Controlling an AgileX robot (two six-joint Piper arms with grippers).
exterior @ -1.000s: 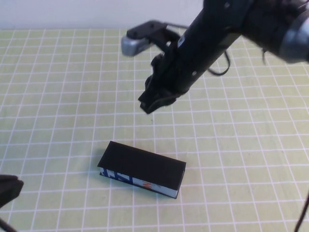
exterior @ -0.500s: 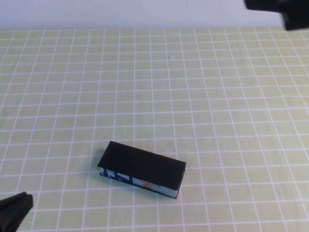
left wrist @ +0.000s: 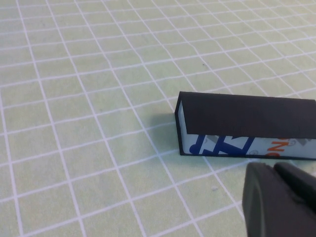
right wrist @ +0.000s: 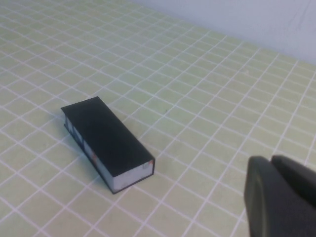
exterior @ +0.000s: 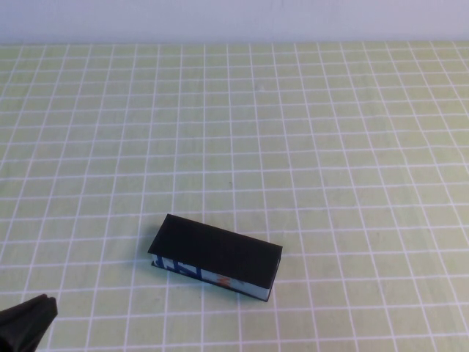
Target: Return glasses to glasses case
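The glasses case (exterior: 216, 257) lies shut on the green checked cloth, its black lid flat and its blue, white and orange printed side facing the near edge. It also shows in the left wrist view (left wrist: 247, 121) and the right wrist view (right wrist: 106, 140). The glasses are not in view. My left gripper (exterior: 26, 323) sits at the near left corner, shut and empty, a short way from the case's printed side (left wrist: 274, 170). My right gripper (right wrist: 271, 163) is shut and empty, raised well off to the side of the case, and is outside the high view.
The green cloth with white grid lines (exterior: 308, 132) covers the table. A pale wall (exterior: 234, 18) runs along the far edge.
My right arm, which hung over the middle of the table a second ago, has pulled away up and to the right, out of the high view. My left gripper has edged slightly into view.
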